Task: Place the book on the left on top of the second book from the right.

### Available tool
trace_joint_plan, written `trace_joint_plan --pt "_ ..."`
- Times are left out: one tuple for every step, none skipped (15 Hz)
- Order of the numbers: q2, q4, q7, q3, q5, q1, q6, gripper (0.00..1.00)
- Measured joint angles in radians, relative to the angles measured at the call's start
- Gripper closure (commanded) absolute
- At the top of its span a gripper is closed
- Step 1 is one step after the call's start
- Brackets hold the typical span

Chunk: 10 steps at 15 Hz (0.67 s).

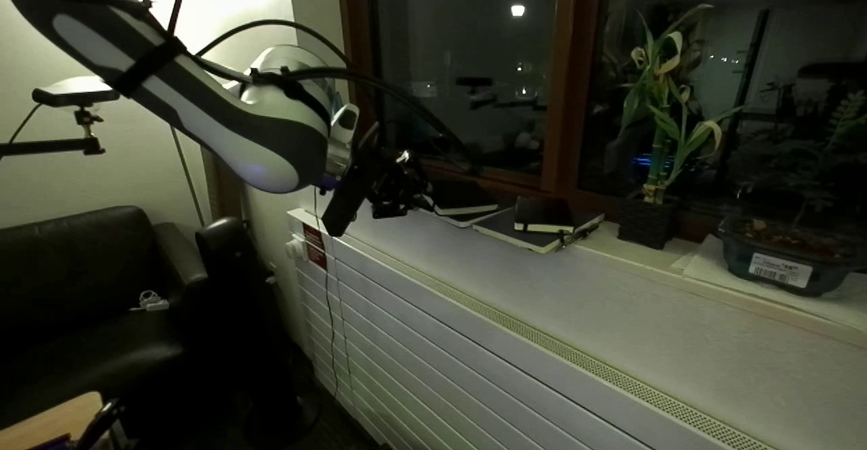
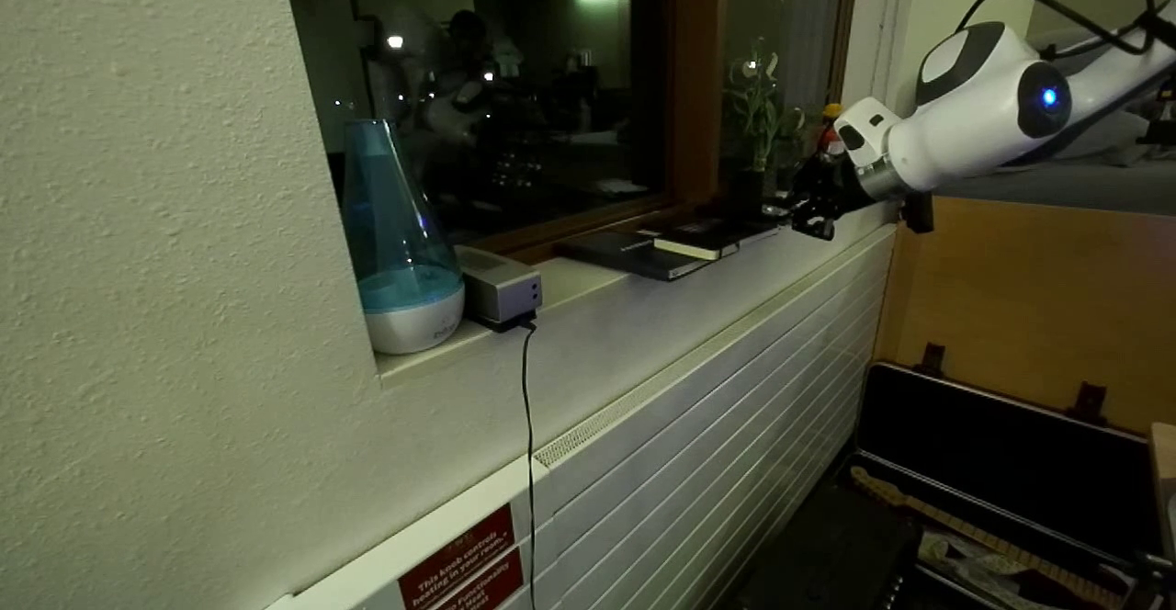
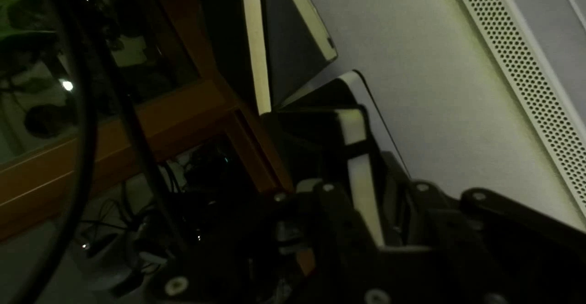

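Gripper [image 3: 352,180] spread at the left book [image 1: 464,194], no grip evident.
Stacking isn't done: picking up, carrying and placing seem still ahead.

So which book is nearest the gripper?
The black book with the banded page edge, atop the closer pile; the book beneath lies lower, the other pile farther away.

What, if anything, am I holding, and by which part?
It cannot be told: in the wrist view, the banded black notebook shows its page edge between the jaws, but whether they grip it is unclear.
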Motion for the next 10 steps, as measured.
trace_joint_plan --pt "0.0 0.002 0.0 0.002 0.0 0.003 -0.003 0.94" --pt "0.0 0.008 0.0 0.003 0.0 0.007 -0.006 0.98" --pt "0.0 0.015 0.0 0.004 -0.006 0.011 -0.011 0.98" --pt "0.0 0.023 0.0 0.005 -0.012 0.013 -0.016 0.96" --pt "0.0 0.032 0.0 0.006 -0.021 0.013 -0.019 0.96" --pt "0.0 0.04 0.0 0.005 -0.031 0.013 -0.02 0.96" --pt "0.0 0.047 0.0 0.006 -0.043 0.013 -0.021 0.96" --pt "0.0 0.053 0.0 0.006 -0.056 0.013 -0.021 0.96" --pt "0.0 0.058 0.0 0.005 -0.07 0.013 -0.021 0.96" --pt "0.0 0.063 0.0 0.005 -0.088 0.013 -0.021 0.96"
